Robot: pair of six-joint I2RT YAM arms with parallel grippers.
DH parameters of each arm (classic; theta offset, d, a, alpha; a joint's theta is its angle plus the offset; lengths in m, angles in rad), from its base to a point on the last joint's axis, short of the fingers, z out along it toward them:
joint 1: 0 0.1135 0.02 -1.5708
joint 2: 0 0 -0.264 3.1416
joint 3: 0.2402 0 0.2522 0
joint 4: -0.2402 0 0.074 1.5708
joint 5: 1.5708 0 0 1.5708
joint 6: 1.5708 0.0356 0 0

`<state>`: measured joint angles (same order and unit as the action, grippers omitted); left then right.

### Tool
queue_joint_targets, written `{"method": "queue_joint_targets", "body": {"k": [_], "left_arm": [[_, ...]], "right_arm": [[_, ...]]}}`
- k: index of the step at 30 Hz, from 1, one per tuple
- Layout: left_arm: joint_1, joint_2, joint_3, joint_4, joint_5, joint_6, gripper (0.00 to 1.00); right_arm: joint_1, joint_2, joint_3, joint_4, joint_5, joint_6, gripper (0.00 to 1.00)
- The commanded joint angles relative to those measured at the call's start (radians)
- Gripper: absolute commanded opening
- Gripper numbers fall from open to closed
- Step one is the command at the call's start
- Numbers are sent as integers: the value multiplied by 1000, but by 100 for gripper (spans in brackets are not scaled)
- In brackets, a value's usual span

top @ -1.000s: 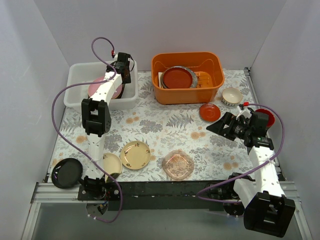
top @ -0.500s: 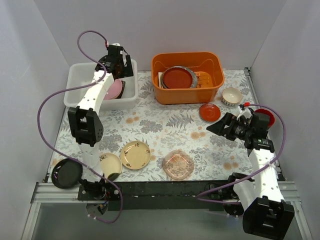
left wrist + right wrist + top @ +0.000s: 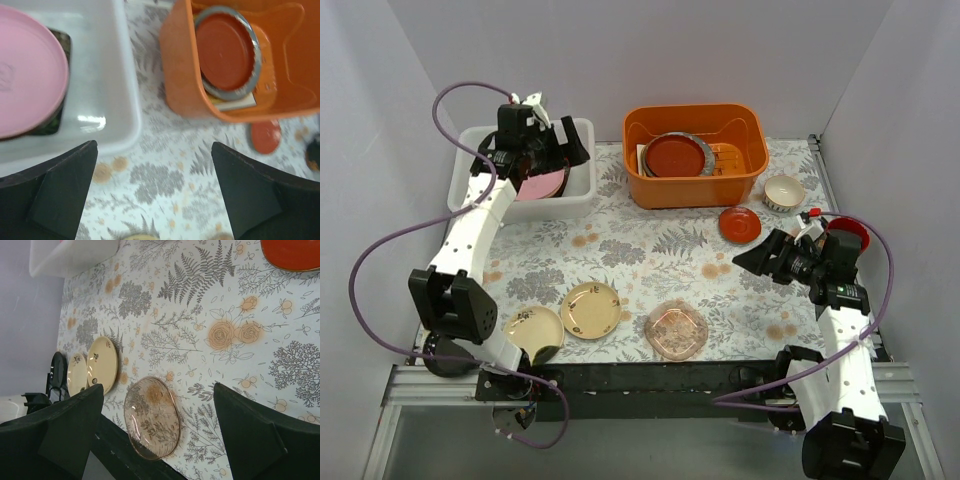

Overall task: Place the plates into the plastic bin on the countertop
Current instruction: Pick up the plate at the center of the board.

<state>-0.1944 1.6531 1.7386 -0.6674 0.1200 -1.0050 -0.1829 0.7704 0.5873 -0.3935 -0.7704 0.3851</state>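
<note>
The plastic bin (image 3: 107,100) is translucent white, the pink plate (image 3: 25,85) in it plain. The desk (image 3: 200,340) is pale grey, printed with grey ferns and orange flowers. Two cream plates (image 3: 102,365); the glass plate (image 3: 152,415) is clear pink.

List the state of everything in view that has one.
left gripper: jaws open, empty, above plastic bin's edge
right gripper: jaws open, empty
pink plate: in the bin, on a dark dish
small red plate: on countertop, not binned
cream plates: two, on countertop
pink glass plate: on countertop
black plate: near-left edge, partly hidden
</note>
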Motion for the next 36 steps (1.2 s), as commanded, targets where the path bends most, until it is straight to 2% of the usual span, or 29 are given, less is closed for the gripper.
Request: {"method": "queue_joint_targets", "body": {"k": [1, 6, 10, 16, 21, 25, 31, 36], "left_arm": [[32, -185, -164, 72, 274, -69, 98], [38, -337, -383, 100, 406, -142, 98], [38, -403, -557, 159, 498, -205, 98], [36, -495, -738, 226, 495, -320, 98], [36, -562, -787, 184, 428, -333, 98], [36, -590, -833, 161, 434, -337, 98], [36, -633, -930, 196, 480, -371, 98], [36, -651, -947, 155, 419, -345, 98]], "right_arm": [[-4, -36, -18, -1, -26, -5, 98], [-1, -36, -69, 65, -53, 37, 98], [0, -29, -38, -7, -38, -15, 98], [0, -89, -81, -24, -29, -18, 98], [3, -40, -83, -8, -43, -28, 98], [17, -16, -58, 5, -26, -37, 98], [118, 12, -26, 18, 20, -15, 97], [327, 10, -50, 70, 114, 64, 97]]}}
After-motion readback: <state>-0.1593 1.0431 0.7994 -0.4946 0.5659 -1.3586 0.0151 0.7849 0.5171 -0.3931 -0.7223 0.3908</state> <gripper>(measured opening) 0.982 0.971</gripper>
